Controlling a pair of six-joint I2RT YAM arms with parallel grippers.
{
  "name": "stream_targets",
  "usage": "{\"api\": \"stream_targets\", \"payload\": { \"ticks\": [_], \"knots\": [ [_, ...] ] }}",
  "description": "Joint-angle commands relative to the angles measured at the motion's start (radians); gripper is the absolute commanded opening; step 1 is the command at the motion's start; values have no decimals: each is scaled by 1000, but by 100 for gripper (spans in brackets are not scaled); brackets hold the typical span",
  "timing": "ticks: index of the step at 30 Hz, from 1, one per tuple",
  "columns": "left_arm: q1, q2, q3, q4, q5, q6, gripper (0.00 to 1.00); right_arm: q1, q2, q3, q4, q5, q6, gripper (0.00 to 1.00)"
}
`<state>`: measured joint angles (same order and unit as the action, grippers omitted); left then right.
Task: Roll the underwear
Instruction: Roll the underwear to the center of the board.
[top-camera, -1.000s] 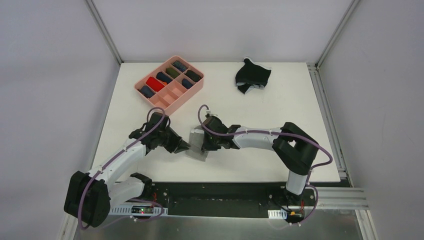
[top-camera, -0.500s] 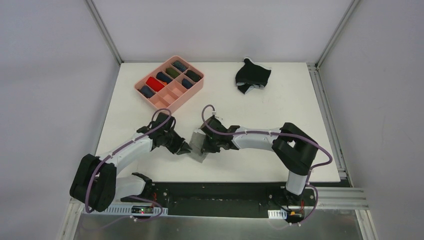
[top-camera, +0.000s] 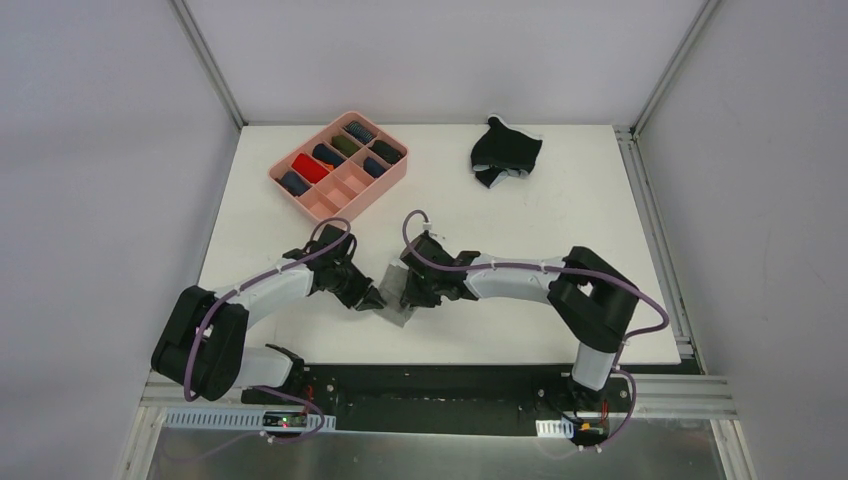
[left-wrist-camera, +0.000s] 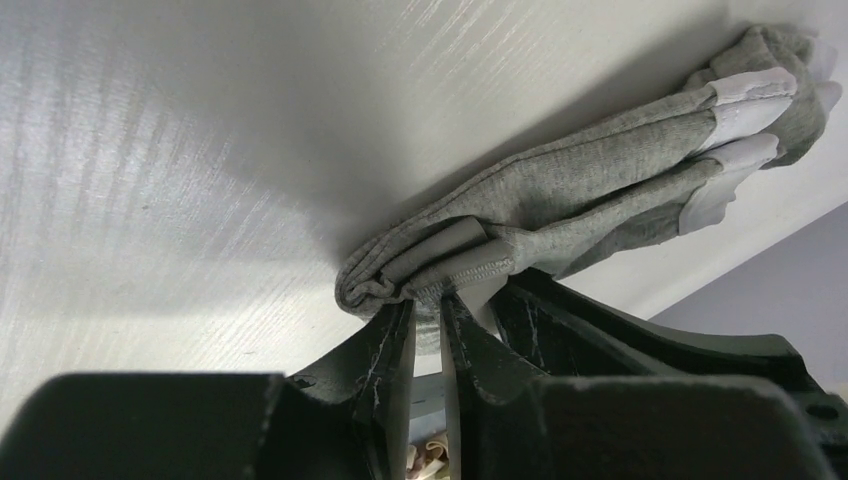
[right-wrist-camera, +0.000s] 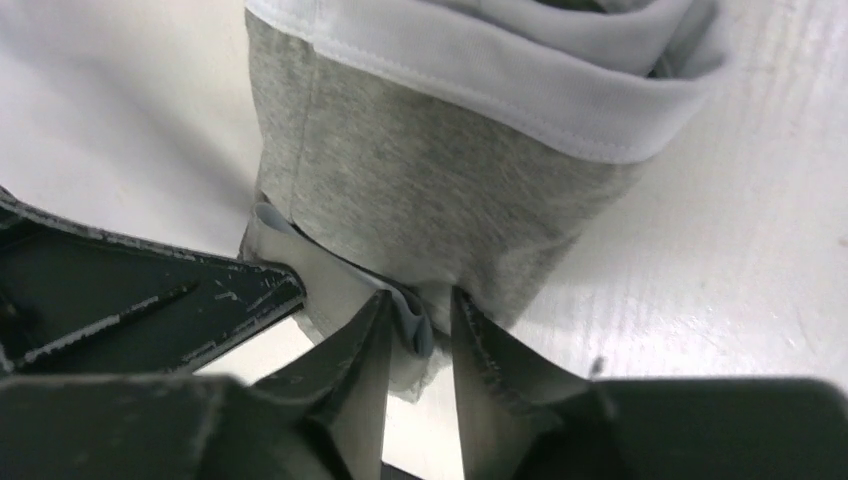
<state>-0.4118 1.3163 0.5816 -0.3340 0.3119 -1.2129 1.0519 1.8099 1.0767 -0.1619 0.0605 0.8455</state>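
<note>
White tabletop (top-camera: 560, 230) between pale grey walls (top-camera: 90, 150). The grey underwear (top-camera: 397, 291) lies near the middle of the near edge. The left tool (left-wrist-camera: 428, 305) pinches its folded hem. The right tool (right-wrist-camera: 415, 312) straddles another fold; I cannot tell whether it grips. The black underwear (top-camera: 505, 152) lies near the far right corner.

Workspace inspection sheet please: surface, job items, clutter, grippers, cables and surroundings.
Surface: white table, no spills seen.
Job's things: grey underwear, partly rolled, lying between the two grippers; black underwear crumpled at the far right.
Clutter: pink tray at the far left, rolled items in several compartments.
Grippers: left gripper shut on the grey underwear's edge; right gripper with jaws apart around a fold.
Cables: purple cables looped over both wrists.
Surroundings: grey walls, metal frame posts.
</note>
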Motion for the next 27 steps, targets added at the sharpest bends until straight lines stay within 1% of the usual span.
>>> {"api": "stream_targets", "payload": {
  "ticks": [1,2,4,11,13,15,16,20,27],
  "knots": [
    [-4,29,-10,-53,-92,51,17,28,-106,-14,-108,69,-114,37],
    [-4,31,-7,-55,-90,52,18,44,-127,-17,-113,101,-149,41],
    [-5,38,-1,-59,-89,56,18,71,-160,-28,-117,156,-228,44],
    [-5,44,-3,-65,-72,53,17,177,-233,-98,7,278,-560,44],
    [-4,38,-5,-66,-70,52,17,197,-242,-125,72,264,-642,43],
    [-4,31,-5,-69,-69,50,17,203,-243,-152,131,180,-712,43],
    [-5,27,-4,-70,-71,50,17,215,-241,-165,153,174,-750,45],
    [-4,18,-5,-75,-71,47,17,284,-226,-187,228,243,-918,49],
    [-4,19,-2,-77,-67,46,17,348,-165,-128,205,301,-1082,50]
  ]
}}
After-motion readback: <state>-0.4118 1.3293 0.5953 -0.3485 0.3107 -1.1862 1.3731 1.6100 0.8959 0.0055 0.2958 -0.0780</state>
